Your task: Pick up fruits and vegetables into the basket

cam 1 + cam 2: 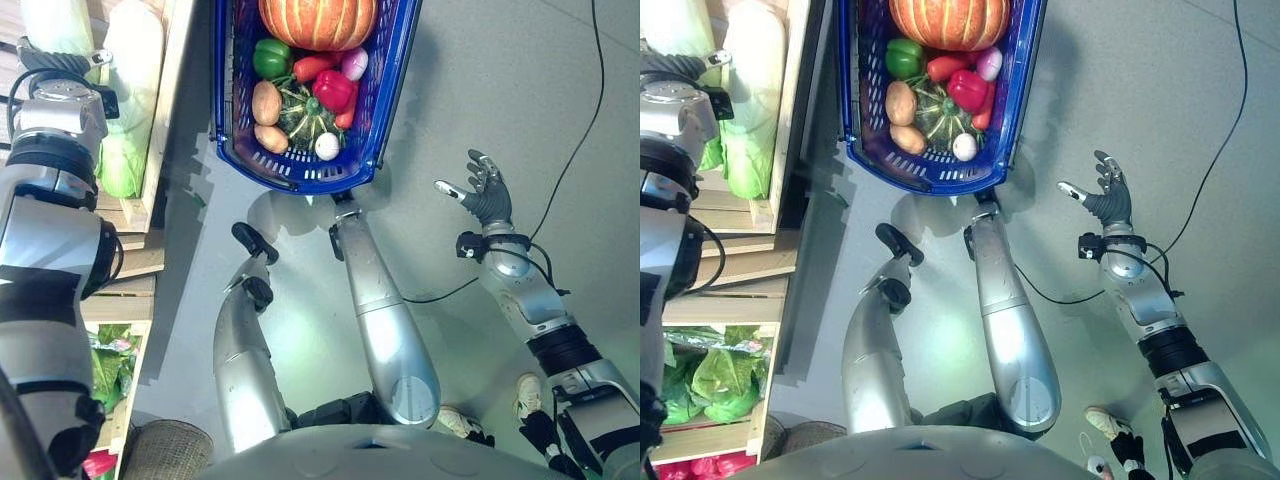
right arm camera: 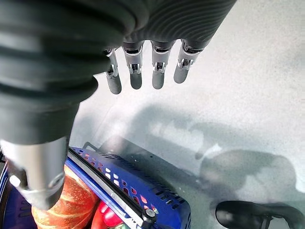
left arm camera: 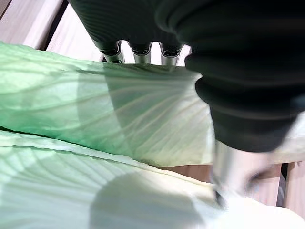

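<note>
shelf (image 1: 160,150) at robot's left, cabbages (image 1: 130,90) on it | basket (image 1: 385,90) on floor, holding pumpkin (image 1: 318,20), squash (image 1: 305,115), peppers (image 1: 333,88), potatoes (image 1: 266,102) | left hand (image 3: 133,28) over cabbage, fingers hidden behind leaf, grip cannot be told | right hand (image 1: 487,195) above floor beside basket, fingers straight, grasping nothing

Blue basket (image 1: 372,130) on floor, heaped with pumpkin (image 1: 318,20), peppers, potatoes.

Pumpkin (image 1: 318,22) in basket (image 1: 300,175) (cabbages (image 1: 130,90) on shelf (image 1: 790,130) leftward).
</note>
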